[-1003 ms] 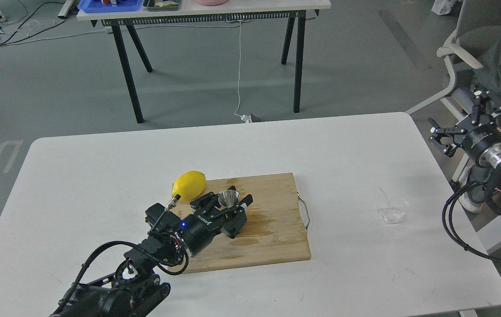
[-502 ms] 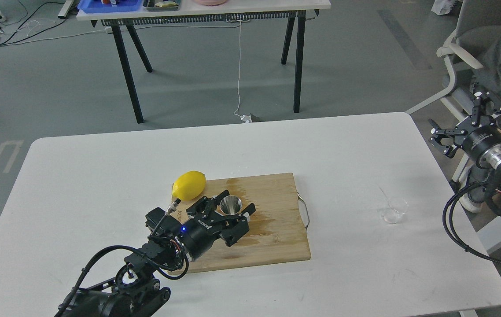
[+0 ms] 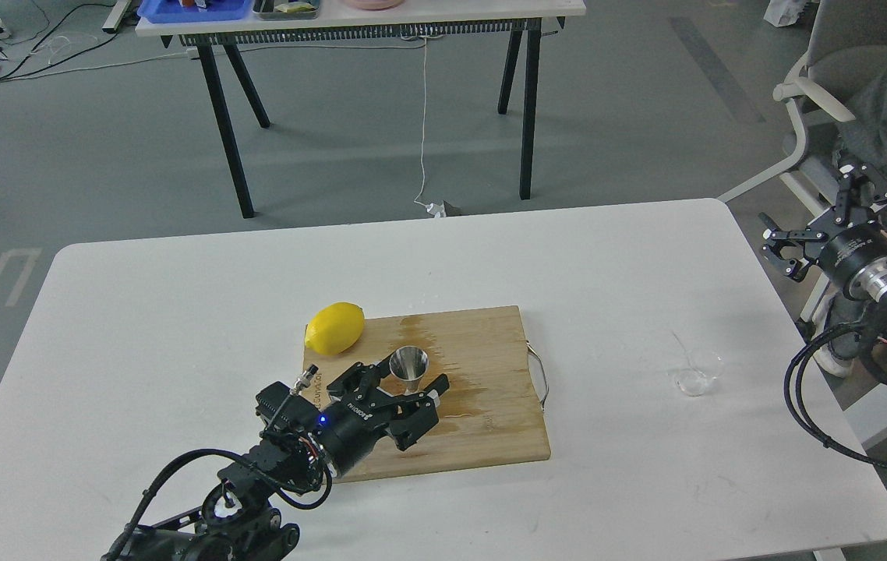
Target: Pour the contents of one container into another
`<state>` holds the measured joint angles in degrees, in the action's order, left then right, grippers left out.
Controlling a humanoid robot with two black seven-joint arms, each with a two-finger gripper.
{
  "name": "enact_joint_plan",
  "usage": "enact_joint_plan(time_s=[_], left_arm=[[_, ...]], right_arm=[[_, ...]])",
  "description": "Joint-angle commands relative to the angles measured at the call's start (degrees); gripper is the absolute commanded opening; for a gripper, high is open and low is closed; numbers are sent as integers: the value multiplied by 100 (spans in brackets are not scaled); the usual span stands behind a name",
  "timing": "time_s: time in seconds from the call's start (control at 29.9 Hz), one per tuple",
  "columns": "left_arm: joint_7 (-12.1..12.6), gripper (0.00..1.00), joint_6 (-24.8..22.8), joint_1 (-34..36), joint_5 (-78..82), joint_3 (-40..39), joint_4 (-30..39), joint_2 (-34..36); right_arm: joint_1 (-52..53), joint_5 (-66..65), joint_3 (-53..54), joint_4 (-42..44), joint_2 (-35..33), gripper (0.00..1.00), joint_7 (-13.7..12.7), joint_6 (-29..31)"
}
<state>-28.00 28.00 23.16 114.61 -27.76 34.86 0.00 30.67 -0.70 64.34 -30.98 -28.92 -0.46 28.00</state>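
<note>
The steel jigger (image 3: 409, 363) stands upright on the wooden cutting board (image 3: 490, 421), near its middle. My left gripper (image 3: 408, 385) lies low over the board just in front of the jigger, open, with its fingertips on either side of the jigger's foot and apart from it. The clear glass cup (image 3: 697, 373) sits by itself on the white table (image 3: 178, 312), far right of the board. My right gripper (image 3: 825, 216) hovers open beyond the table's right edge, well above and behind the cup, holding nothing.
A yellow lemon (image 3: 334, 327) rests at the board's back left corner, close to the left gripper. The board has a wire handle (image 3: 540, 378) on its right side and a wet patch (image 3: 459, 389). A chair (image 3: 841, 101) stands behind the right arm.
My left gripper has opened wider, still around the jigger, and sits lower. The jigger stays upright on the board. The right gripper has barely shifted.
</note>
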Motion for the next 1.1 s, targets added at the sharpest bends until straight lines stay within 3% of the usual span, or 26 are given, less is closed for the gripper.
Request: enact_joint_plan(time_s=[0.0,1.07], left_arm=[[0,94,0,-40,-9,-1,-5,0],[0,94,0,-339,-106,-19,39,193]], right_arm=[[0,0,0,-5,0,99,2,0],[-26,0,0,4,9,99,19,0]])
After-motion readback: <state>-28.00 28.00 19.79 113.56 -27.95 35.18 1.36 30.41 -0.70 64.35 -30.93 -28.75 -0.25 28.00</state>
